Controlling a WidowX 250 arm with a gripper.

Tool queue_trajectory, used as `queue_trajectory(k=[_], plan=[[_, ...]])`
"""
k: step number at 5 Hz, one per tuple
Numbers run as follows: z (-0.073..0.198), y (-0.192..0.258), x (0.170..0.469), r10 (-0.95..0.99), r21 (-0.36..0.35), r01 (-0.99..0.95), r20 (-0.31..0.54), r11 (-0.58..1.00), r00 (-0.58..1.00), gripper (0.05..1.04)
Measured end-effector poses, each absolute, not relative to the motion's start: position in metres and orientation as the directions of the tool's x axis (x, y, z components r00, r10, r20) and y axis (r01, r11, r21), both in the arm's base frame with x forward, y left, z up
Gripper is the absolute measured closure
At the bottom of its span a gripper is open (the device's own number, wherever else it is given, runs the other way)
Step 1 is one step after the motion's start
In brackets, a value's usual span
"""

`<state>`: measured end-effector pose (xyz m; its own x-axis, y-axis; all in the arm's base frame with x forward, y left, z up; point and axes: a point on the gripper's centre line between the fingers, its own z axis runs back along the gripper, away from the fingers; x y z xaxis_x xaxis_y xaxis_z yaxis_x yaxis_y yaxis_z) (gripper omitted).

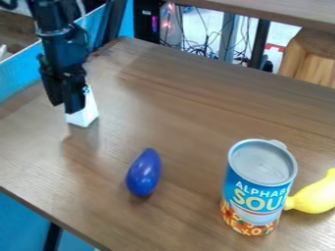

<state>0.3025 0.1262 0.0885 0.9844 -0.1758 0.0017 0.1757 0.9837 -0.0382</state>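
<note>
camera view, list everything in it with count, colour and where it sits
white block: 1, white, table's left side, partly behind the gripper
teardrop-shaped object: 1, dark blue, left of the can
soup can: 1, blue and orange label, silver top, upright near the front right
rounded object: 1, yellow, beside the can at the right edge
table: 1, brown, under these things
second tabletop: 1, brown, top right
wooden piece: 1, light brown, upper right
cables: several, dark, beyond the table
gripper: 1, black, upper left by the white block
</note>
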Motion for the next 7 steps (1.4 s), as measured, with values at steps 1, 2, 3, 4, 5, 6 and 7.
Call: queue_trajectory(k=[1,2,3,4,5,6,7], plan=[[0.086,0.129,0.302,-0.152,-0.06,0.153,0.019,0.986,0.988,0.452],[0.085,0.129,0.3,-0.148,-0.052,0.148,0.018,0.988,0.989,0.409],[0.078,0.129,0.291,-0.152,-0.079,0.146,-0.07,0.986,0.986,0.121],[0.092,0.127,0.292,-0.124,-0.059,0.121,-0.043,0.991,0.991,0.078],[0.132,0.117,0.3,-0.138,0.005,0.138,0.029,0.99,0.99,0.083],[0.162,0.092,0.302,-0.162,0.071,0.162,-0.008,0.984,0.987,0.083],[0.188,0.05,0.318,-0.258,0.034,0.257,0.04,0.966,0.965,0.082]])
